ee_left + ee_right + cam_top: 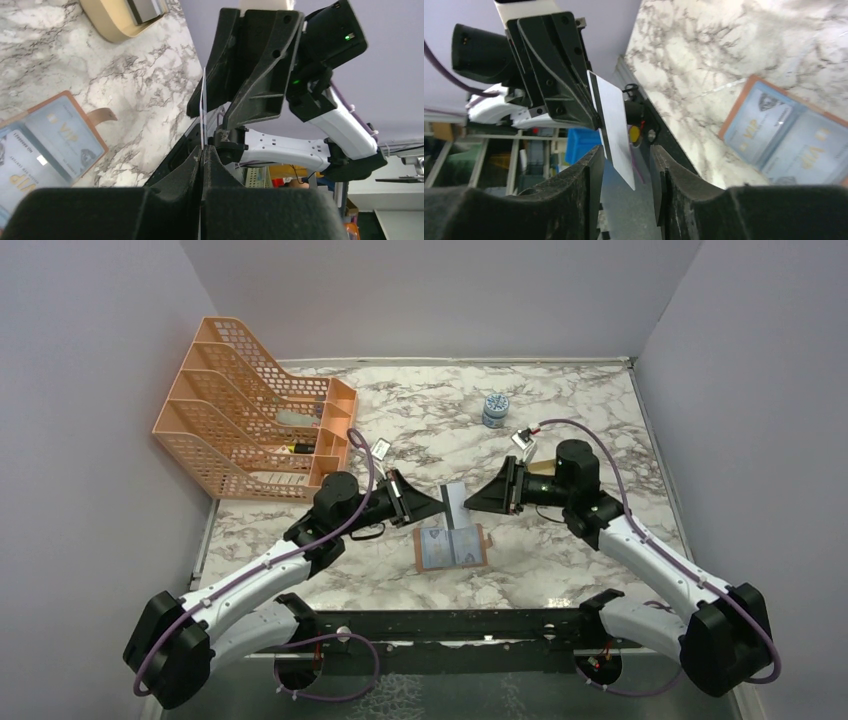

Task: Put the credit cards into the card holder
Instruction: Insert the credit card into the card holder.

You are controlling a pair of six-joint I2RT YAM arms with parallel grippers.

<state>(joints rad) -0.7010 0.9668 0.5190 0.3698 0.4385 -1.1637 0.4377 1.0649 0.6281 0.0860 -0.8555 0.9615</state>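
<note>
My left gripper (438, 506) (202, 152) is shut on a grey credit card (455, 502), which it holds above the table. The card shows edge-on in the left wrist view (203, 112) and flat in the right wrist view (614, 125). My right gripper (472, 502) (626, 156) faces it, open, with its fingers either side of the card's free end and not touching it. The tan card holder (452, 547) lies open on the table just below, with light blue VIP cards in its clear sleeves (47, 145) (791, 135).
An orange file rack (250, 420) stands at the back left. A small blue-and-white jar (494, 410) sits at the back centre. A beige oval tray (112, 25) with a grey block lies behind my right arm (545, 468).
</note>
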